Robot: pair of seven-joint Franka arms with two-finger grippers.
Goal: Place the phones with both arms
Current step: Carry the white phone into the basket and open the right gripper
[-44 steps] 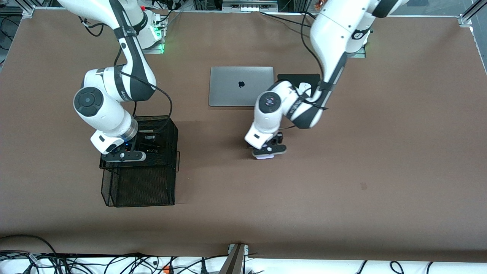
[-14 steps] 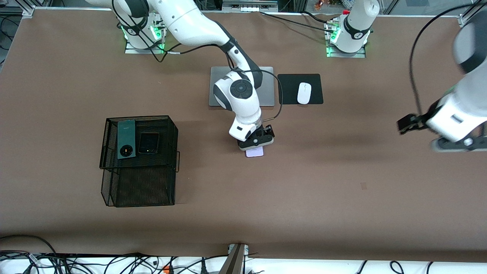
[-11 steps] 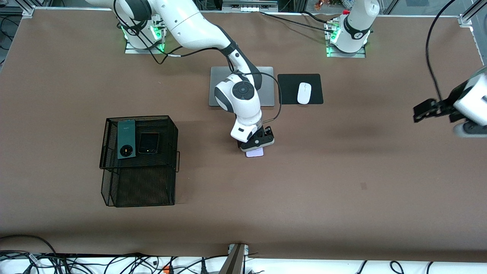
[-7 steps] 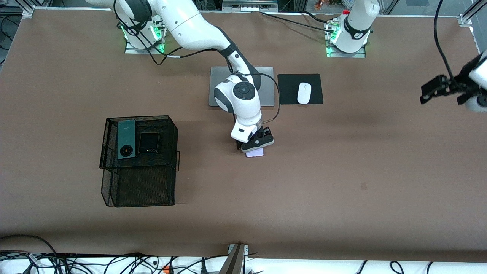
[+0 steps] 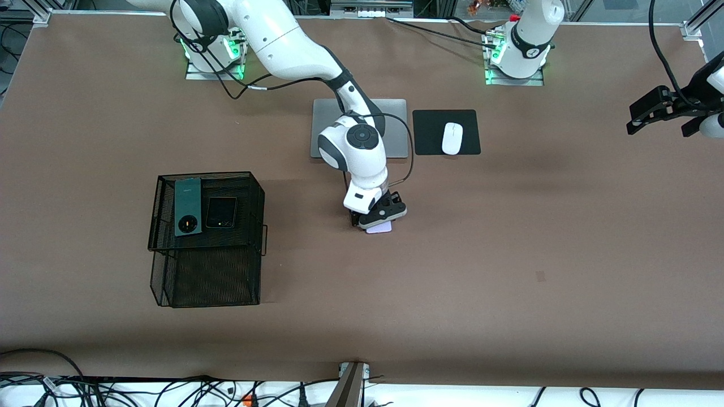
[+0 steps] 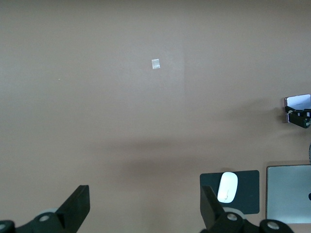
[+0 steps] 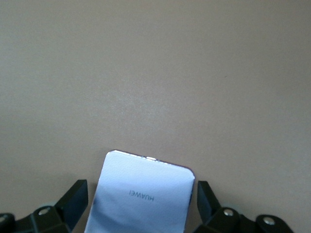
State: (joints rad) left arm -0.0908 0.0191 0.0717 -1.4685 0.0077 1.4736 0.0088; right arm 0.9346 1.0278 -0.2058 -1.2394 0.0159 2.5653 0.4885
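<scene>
A pale pink-white phone [image 5: 381, 228] [image 7: 141, 199] lies flat on the brown table, nearer to the front camera than the laptop. My right gripper [image 5: 378, 218] [image 7: 141, 192] is low over it, open, one finger on each side with a small gap to the phone's edges. The dark-green phone [image 5: 188, 206] and the small black phone [image 5: 220, 212] lie side by side on top of the black wire basket [image 5: 255, 189]. My left gripper [image 5: 667, 116] [image 6: 145, 195] hangs open and empty, high over the left arm's end of the table.
A silver laptop [image 5: 397, 121] lies shut by the robots' bases. Beside it a white mouse [image 5: 452, 138] sits on a black pad [image 5: 430, 133]. The wire basket stands toward the right arm's end. A small pale mark [image 6: 155, 64] shows on the table.
The left arm left the pale phone, swinging up toward its own end of the table. The right arm came from the basket and has sunk lower around the pale phone.
</scene>
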